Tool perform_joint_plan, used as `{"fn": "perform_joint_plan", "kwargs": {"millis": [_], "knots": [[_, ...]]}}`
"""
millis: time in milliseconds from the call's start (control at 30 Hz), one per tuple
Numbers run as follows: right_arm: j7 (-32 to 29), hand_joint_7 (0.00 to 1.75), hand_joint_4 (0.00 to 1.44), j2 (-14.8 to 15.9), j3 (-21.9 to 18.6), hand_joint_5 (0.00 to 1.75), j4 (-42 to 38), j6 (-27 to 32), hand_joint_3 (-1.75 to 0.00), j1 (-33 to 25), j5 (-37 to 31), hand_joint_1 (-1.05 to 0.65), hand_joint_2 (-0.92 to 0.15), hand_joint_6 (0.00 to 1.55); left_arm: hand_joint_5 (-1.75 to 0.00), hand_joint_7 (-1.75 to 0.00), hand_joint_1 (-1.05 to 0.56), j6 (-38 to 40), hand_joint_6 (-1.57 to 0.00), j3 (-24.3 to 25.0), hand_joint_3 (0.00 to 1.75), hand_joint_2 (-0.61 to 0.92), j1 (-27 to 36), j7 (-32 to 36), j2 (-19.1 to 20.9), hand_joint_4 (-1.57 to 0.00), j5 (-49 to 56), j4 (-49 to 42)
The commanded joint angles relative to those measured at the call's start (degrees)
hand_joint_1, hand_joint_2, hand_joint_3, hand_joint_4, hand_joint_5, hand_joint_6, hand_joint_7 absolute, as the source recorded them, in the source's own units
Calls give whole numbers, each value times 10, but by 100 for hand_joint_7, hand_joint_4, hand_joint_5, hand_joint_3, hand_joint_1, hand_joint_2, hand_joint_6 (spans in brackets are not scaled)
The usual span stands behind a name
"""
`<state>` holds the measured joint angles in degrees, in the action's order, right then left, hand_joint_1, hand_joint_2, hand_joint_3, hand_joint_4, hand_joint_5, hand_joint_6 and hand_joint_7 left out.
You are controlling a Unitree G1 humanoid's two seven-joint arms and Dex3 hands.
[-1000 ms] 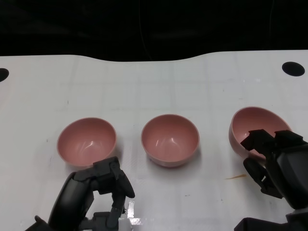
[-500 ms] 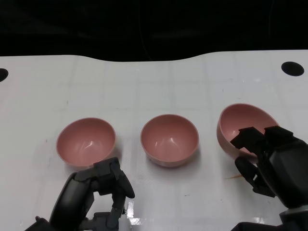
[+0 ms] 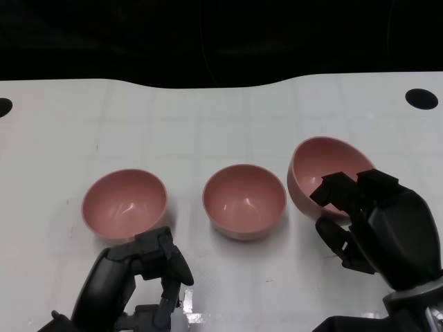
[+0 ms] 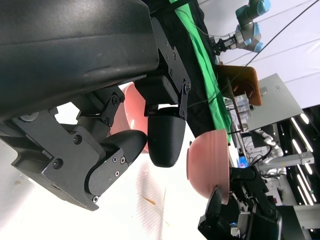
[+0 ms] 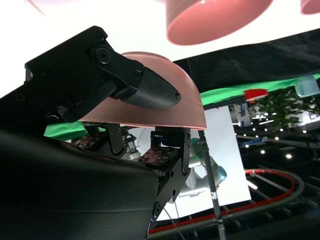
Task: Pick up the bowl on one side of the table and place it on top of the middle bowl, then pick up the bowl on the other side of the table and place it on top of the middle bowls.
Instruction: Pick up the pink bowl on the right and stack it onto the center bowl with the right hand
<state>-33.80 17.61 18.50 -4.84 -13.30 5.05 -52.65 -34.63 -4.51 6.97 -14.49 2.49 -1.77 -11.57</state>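
Three pink bowls show in the head view. The left bowl (image 3: pixel 125 204) and the middle bowl (image 3: pixel 244 201) rest on the white table (image 3: pixel 208 124). My right hand (image 3: pixel 377 225) grips the right bowl (image 3: pixel 322 173) by its near rim, lifted and tilted, just right of the middle bowl. In the right wrist view a finger (image 5: pixel 145 87) presses on this bowl (image 5: pixel 150 107), with the middle bowl (image 5: pixel 215 20) beyond. My left hand (image 3: pixel 149 273) sits near the front edge, just in front of the left bowl, fingers curled in and holding nothing. The left wrist view shows the lifted bowl (image 4: pixel 210 162) and curled fingers (image 4: pixel 165 140).
A black hole (image 3: pixel 421 98) marks the table's far right and another (image 3: pixel 3 107) the far left edge. A small brown smear lies on the table in front of where the right bowl stood, now plain in the left wrist view. Dark space lies beyond the table's back edge.
My right hand has carried the right bowl up and leftward toward the middle bowl. The left hand and the other two bowls have stayed put.
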Motion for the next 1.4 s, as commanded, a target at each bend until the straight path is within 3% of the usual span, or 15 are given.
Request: {"fn": "perform_joint_plan", "kwargs": {"millis": [33,300,467,600,767,800,900,967,1100,1200,1233,1300,1400], "knots": [[7,175,97,-2,4,175,-3,-10,-116,17,9,-16,-39,73,-175,-147,-14,-14,-81,4,141,36,-4,7,5,-87,5,-5],[12,170,98,-12,14,175,-20,-27,-116,42,13,-17,-38,76,-175,-148,-13,-15,-81,4,142,35,-4,7,5,-87,5,-6],[27,165,99,-15,23,175,-30,-30,-124,57,12,-15,-32,81,-175,-148,-13,-13,-81,4,143,35,-4,6,4,-87,4,-6],[46,140,98,-18,28,175,-32,-26,-127,65,11,-12,-23,91,-174,-146,-13,-13,-81,4,139,37,-4,7,4,-87,6,-5],[61,142,98,-17,36,175,-34,-27,-129,76,5,-10,-22,89,-174,-146,-12,-15,-82,4,142,35,-4,6,3,-87,5,-6],[65,132,98,-16,38,173,-36,-28,-127,79,5,-10,-23,90,-175,-147,-13,-16,-81,4,142,35,-4,8,3,-87,8,-7],[73,132,96,-16,44,174,-41,-28,-120,88,3,-12,-26,91,-175,-148,-13,-15,-82,4,143,35,-5,8,4,-87,9,-8],[73,149,95,-17,49,175,-48,-27,-113,95,-1,-13,-27,84,-175,-147,-12,-12,-81,4,144,35,-5,7,3,-86,7,-7],[68,161,96,-20,58,175,-63,-26,-95,110,-11,-11,-29,79,-174,-146,-13,-1,-82,4,143,34,-2,7,0,-87,3,-1],[60,153,96,-20,67,175,-78,-24,-77,123,-20,-12,-34,82,-173,-144,-11,1,-83,3,143,34,-1,7,-2,-87,1,1],[57,135,97,-22,69,175,-84,-24,-69,126,-21,-10,-35,88,-173,-143,-11,-2,-83,3,143,34,-2,7,-2,-87,3,0],[54,122,97,-25,72,175,-95,-27,-63,132,-22,-8,-36,93,-173,-143,-10,-4,-84,3,143,34,-2,7,-3,-87,3,-1],[56,137,97,-27,77,175,-109,-31,-71,141,-20,-7,-38,90,-174,-144,-11,-1,-84,2,143,34,-3,6,-5,-88,2,-2]]}}
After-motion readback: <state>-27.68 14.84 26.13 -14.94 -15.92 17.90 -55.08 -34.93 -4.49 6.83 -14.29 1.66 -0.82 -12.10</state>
